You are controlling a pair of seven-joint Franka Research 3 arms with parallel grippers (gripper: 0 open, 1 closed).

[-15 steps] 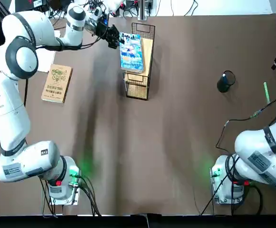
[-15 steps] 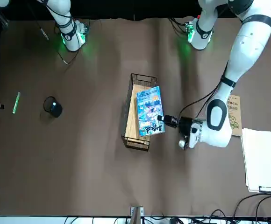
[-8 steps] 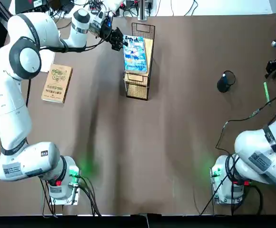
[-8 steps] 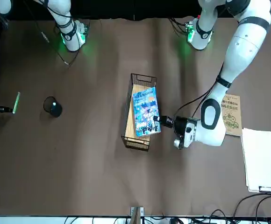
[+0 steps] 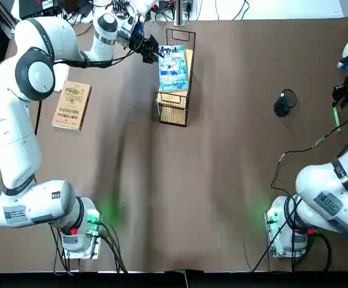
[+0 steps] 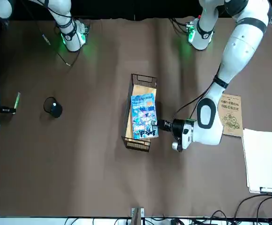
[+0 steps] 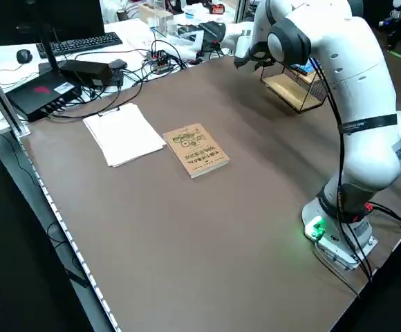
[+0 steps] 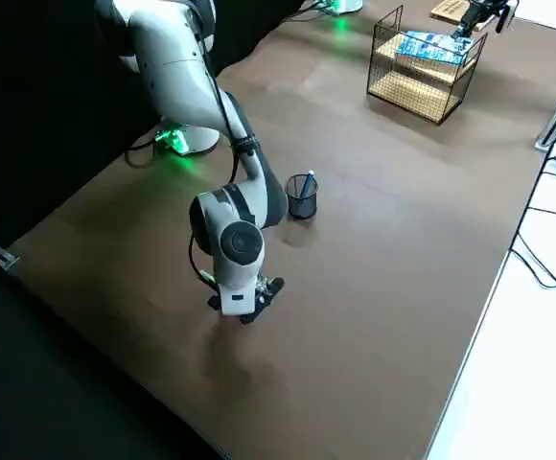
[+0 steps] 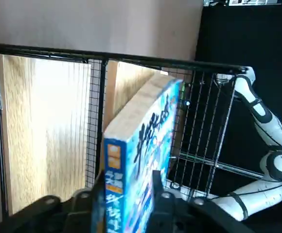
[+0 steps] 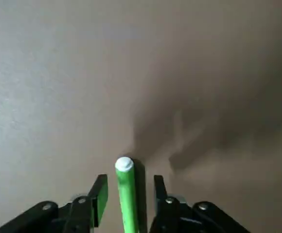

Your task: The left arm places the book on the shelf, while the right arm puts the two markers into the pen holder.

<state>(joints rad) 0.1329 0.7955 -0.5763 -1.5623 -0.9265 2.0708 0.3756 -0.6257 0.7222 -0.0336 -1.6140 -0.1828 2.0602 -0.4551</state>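
right wrist view: my right gripper (image 10: 130, 178) is spread, one finger on each side of the light green marker (image 10: 127, 194). the marker lies between the fingers, with a gap visible at each; grip is not established. the pen holder (image 8: 302, 203) stands apart from this gripper, on its left, with the blue marker (image 8: 308, 182) inside. judged next step: centre, close, lift, then carry the marker left to the holder.

caution: if i close off-centre, one finger will probably strike first and roll or skew the marker. if i close too high, the round barrel may slip out. a tilted grip could later catch the holder's rim and tip it.

my left gripper (image 9: 129, 174) is pinching the illustrated light-blue book (image 9: 150, 141) between its fingers. the black wire-mesh rack (image 9: 131, 59) lies below and to the right of this gripper, its wooden board (image 9: 44, 131) facing up. placement appears under way; i cannot tell whether the book bears on the board. caution: release before full support could let the book topple; lowering while misaligned could snag the wire rim and shift the rack.
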